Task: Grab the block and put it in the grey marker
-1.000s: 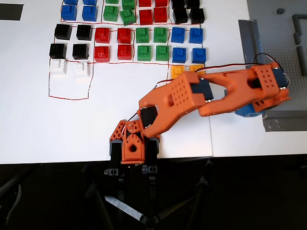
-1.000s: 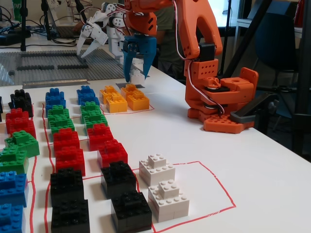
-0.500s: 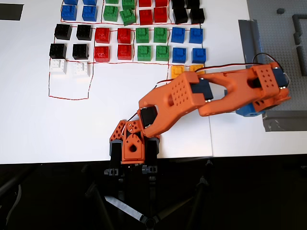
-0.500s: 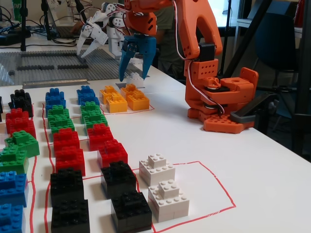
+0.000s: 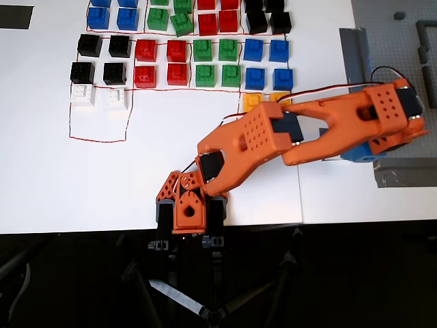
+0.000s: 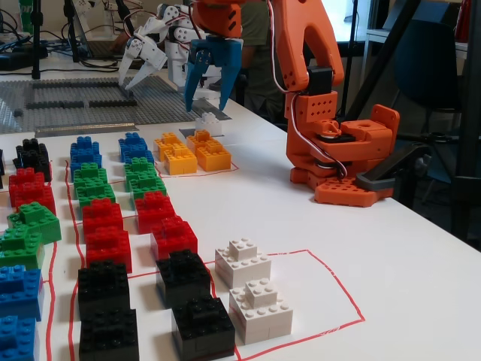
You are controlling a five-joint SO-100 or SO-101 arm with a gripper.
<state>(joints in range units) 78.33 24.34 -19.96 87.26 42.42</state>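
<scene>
In the fixed view a white block (image 6: 209, 123) sits at the far end of the table, on the right part of the grey marker (image 6: 188, 132). My gripper (image 6: 207, 105), with blue fingers (image 6: 192, 79), hangs open just above the block without touching it. Seen from overhead, the orange arm covers that block and the marker, and only a blue bit of the gripper (image 5: 355, 156) shows. Two more white blocks (image 6: 242, 262) (image 6: 260, 308) stand inside a red outline, at the left in the overhead view (image 5: 82, 93).
Yellow blocks (image 6: 184, 154) lie just in front of the marker. Rows of blue, green, red and black blocks (image 5: 177, 61) fill the left side. My arm's base (image 6: 338, 150) stands at the right. A grey studded baseplate (image 6: 83, 98) and a white arm (image 6: 146, 45) are behind.
The gripper has opened and risen off the white block, which stays on the grey marker. In the overhead view the wrist has swung slightly to the right.
</scene>
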